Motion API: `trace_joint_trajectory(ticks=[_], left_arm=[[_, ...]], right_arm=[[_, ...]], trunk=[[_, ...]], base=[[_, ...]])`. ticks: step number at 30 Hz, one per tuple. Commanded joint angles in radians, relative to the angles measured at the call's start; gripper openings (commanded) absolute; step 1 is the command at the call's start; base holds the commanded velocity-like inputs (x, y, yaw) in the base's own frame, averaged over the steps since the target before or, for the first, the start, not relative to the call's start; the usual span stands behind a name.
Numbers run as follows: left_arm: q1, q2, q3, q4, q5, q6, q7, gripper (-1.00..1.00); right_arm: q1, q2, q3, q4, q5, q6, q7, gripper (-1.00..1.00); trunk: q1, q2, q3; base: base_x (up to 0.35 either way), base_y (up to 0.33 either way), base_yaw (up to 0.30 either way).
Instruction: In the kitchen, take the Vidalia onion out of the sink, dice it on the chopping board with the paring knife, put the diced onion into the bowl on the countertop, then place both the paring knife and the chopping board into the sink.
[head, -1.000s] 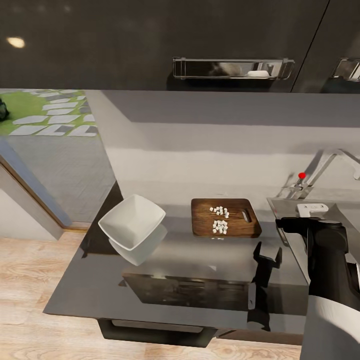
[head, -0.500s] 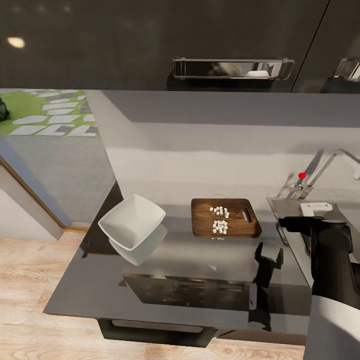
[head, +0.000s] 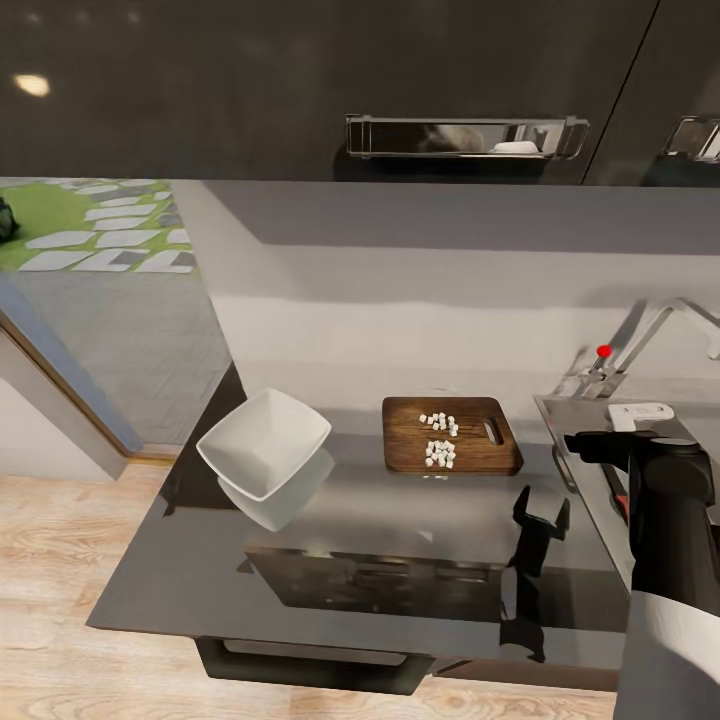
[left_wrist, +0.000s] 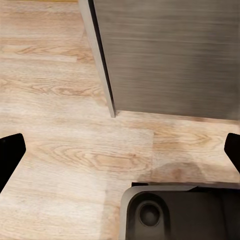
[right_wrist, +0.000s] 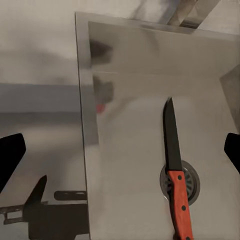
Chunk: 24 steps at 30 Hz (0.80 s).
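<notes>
Red-orange-handled paring knife (right_wrist: 176, 175) flat in the sink (right_wrist: 130, 150) (handle seemingly over the drain), right pincer (right_wrist: 120, 150) wide open, empty.

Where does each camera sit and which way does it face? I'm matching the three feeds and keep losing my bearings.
Head view: high on the robot, facing forward and down at the countertop, bowl and chopping board with diced onion; the right arm shows.
Left wrist view: near the left gripper, facing down at wooden floor; its dark fingertips show at both edges.
Right wrist view: above the sink, facing down at the paring knife across the drain.
Shared: the sink, also in the head view.
</notes>
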Motion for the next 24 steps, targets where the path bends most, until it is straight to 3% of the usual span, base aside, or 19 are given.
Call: trace_joint_trajectory(ticks=[1,24], left_arm=[[0.0,0.001,-0.008,-0.002,0.007,-0.001,0.003,1.0],[0.0,0.0,-0.008,-0.002,0.007,-0.001,0.003,1.0]], right_arm=[[-0.001,0.0,0.0,-0.001,0.01,0.002,0.01,1.0],[-0.001,0.009,0.004,-0.001,0.012,0.004,0.01,1.0]], trunk=[[0.001,-0.002,-0.002],[0.001,-0.002,-0.002]], base=[[0.0,0.0,0.0],[0.082,0.037,0.0]])
